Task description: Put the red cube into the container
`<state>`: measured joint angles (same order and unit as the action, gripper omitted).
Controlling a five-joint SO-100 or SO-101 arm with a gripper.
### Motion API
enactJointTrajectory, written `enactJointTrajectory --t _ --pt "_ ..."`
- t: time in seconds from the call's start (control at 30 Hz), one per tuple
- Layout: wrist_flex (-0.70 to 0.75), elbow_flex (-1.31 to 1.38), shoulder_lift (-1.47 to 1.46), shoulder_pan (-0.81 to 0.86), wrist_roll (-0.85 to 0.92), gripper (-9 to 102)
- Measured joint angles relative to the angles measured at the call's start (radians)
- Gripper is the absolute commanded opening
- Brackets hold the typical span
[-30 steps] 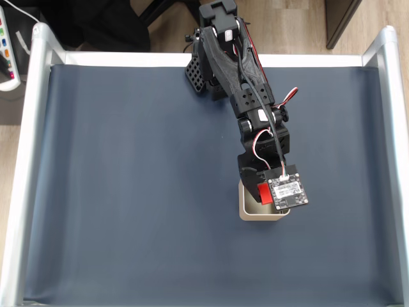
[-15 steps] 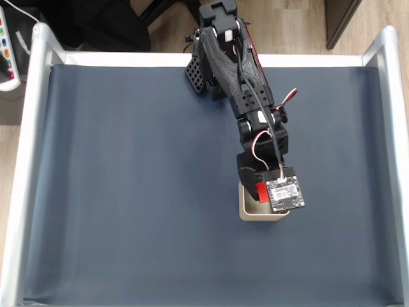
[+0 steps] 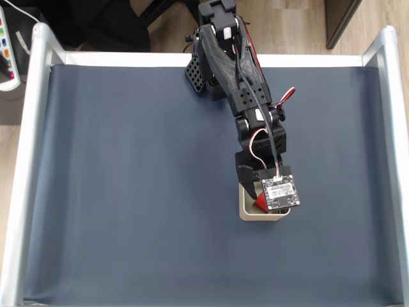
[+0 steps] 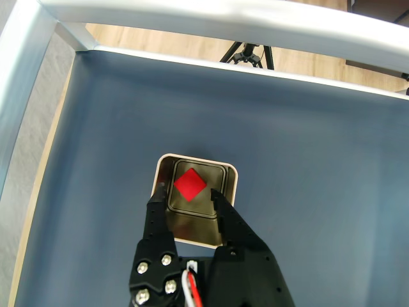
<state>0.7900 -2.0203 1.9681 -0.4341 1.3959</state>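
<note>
In the wrist view the black two-finger hand (image 4: 188, 199) hangs directly above the square silver-grey metal tin with rounded corners (image 4: 228, 185), its fingers (image 4: 156, 220) spread apart and gripping nothing. The small bright-red matte cube (image 4: 190, 184) lies on the floor of the tin, turned corner-on like a diamond, clear of both fingertips. In the fixed view the hand (image 3: 263, 203) covers most of the tin (image 3: 246, 212), and a corner of the red cube (image 3: 261, 205) shows beside the wrist circuit board (image 3: 278, 191). The tin stands on the dark blue-grey tabletop (image 3: 128, 192), right of its middle and nearer the lower edge, well apart from the silver frame rails (image 3: 25, 160).
</note>
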Motion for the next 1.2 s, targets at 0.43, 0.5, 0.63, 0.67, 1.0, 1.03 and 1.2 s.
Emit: enactJointTrajectory --t 0.43,0.5,0.63,0.67,1.0,1.03,1.2 --pt "-0.026 -0.261 0.466 0.233 0.123 0" --pt "-0.052 -0.377 0.566 0.295 0.147 0" --pt "-0.063 -0.606 0.779 0.377 0.189 0" --pt "-0.063 -0.661 0.831 0.382 0.198 0" --pt "-0.003 -1.002 1.154 0.356 0.1 0" --pt "-0.003 -1.02 1.163 0.354 0.089 0" --pt "0.026 -1.112 1.189 0.365 0.084 0"
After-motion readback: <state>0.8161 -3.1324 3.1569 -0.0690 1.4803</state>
